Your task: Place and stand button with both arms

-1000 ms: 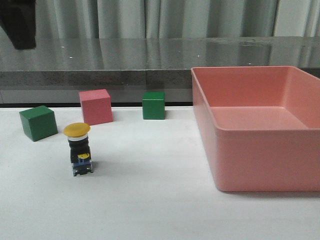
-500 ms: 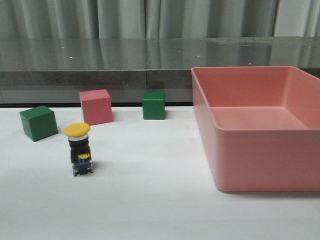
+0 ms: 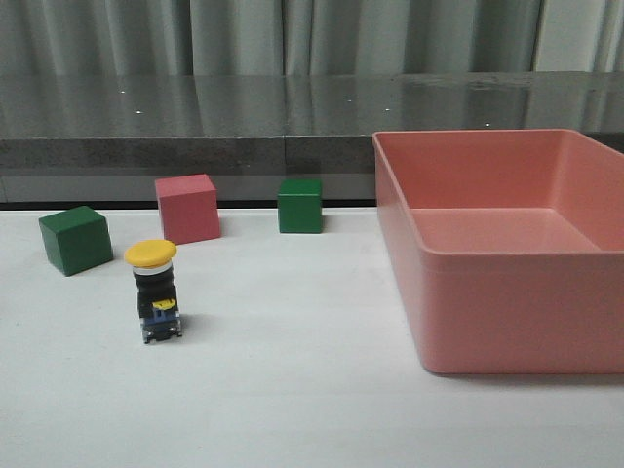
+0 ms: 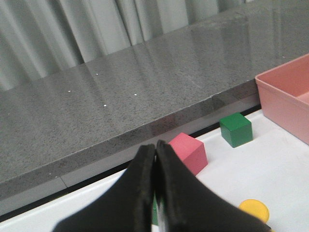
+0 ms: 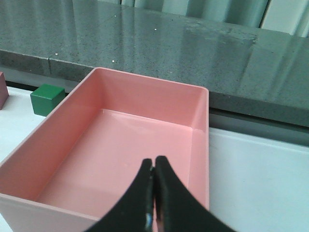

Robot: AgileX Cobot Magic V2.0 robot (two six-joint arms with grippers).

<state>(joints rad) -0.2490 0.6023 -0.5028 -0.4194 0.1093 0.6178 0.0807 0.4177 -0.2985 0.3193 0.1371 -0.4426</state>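
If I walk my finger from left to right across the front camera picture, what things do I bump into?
Green cube → yellow-capped button → pink cube → second green cube → big pink bin.

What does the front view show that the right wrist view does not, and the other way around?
Only the front view shows the button, standing upright on the table, and the green cube at far left. Only the right wrist view shows the right pincer, shut and holding nothing, above the bin's floor. Both show the pink bin, nothing in it, the green cube near the ledge and the pink cube.
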